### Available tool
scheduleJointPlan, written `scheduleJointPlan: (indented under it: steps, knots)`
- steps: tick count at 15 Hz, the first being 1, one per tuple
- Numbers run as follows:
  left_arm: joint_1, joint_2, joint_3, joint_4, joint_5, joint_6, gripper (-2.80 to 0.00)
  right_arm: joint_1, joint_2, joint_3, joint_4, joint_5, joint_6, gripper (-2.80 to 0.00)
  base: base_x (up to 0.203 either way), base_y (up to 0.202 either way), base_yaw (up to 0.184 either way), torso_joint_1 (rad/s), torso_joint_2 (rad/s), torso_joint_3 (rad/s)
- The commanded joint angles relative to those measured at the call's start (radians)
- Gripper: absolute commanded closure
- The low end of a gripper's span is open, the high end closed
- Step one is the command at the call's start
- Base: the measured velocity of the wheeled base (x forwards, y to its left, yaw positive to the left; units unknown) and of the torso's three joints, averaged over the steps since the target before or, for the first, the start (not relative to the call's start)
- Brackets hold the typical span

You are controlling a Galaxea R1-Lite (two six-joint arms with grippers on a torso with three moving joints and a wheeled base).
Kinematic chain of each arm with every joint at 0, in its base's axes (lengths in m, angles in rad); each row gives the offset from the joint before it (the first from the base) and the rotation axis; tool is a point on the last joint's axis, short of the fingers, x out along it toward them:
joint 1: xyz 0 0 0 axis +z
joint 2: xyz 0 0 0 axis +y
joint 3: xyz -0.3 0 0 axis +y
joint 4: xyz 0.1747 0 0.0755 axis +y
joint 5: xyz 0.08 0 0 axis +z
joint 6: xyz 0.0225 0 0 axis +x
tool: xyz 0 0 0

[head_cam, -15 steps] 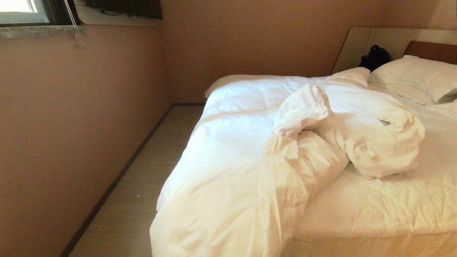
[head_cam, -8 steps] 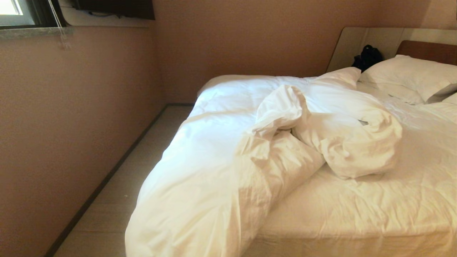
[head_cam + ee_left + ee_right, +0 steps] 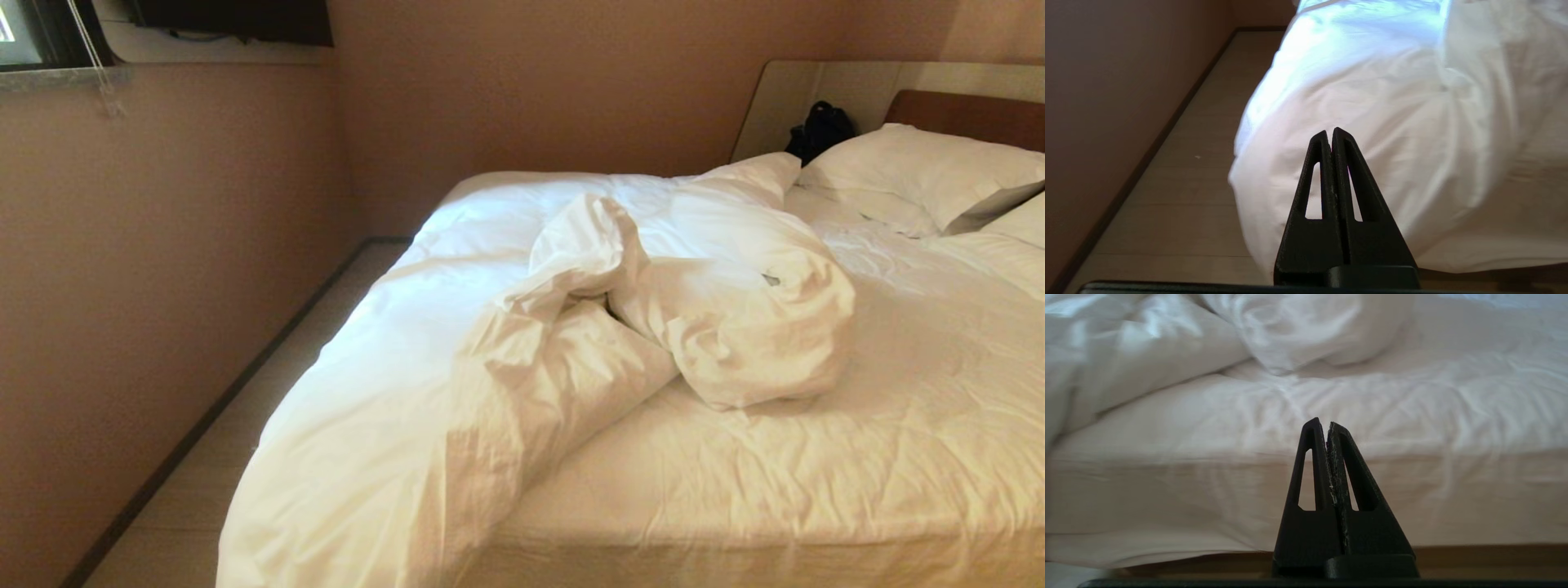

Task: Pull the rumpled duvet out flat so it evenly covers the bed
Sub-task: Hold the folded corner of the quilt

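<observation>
The white duvet (image 3: pixel 457 359) lies rumpled over the left half of the bed (image 3: pixel 816 482), with a rolled heap (image 3: pixel 735 302) near the middle and a fold hanging over the near left corner. The right half shows bare wrinkled sheet. My left gripper (image 3: pixel 1330 131) is shut and empty, pointing at the hanging duvet (image 3: pixel 1392 122) from short of the bed. My right gripper (image 3: pixel 1323 422) is shut and empty too, facing the mattress side (image 3: pixel 1208 490) with the duvet heap (image 3: pixel 1306 330) beyond. Neither arm shows in the head view.
A strip of pale floor (image 3: pixel 269 359) runs between the bed and the pinkish wall (image 3: pixel 147 269) on the left. Pillows (image 3: pixel 914 175) lie at the brown headboard (image 3: pixel 963 118), with a black bag (image 3: pixel 816 131) beside them. A dark wooden base (image 3: pixel 1474 559) runs under the mattress.
The whole head view has shifted left, so the camera has moved sideways to the right and more of the bed's right side shows. The duvet stays as it was, and both grippers stay shut but have moved along with the camera.
</observation>
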Motion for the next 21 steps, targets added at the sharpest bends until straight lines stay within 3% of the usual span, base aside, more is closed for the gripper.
scheduleJointPlan:
  steps: [1, 21]
  knots:
    - [0.0, 0.001, 0.0, 0.0, 0.0, 0.0, 0.0, 0.0, 0.001, 0.0, -0.001, 0.0, 0.0, 0.0, 0.0, -0.191, -0.002, 0.002, 0.0, 0.002]
    - [0.0, 0.001, 0.0, -0.003, 0.0, 0.002, 0.0, 0.0, 0.001, 0.0, -0.001, 0.0, 0.002, 0.0, 0.0, -0.195, 0.0, 0.002, 0.0, 0.002]
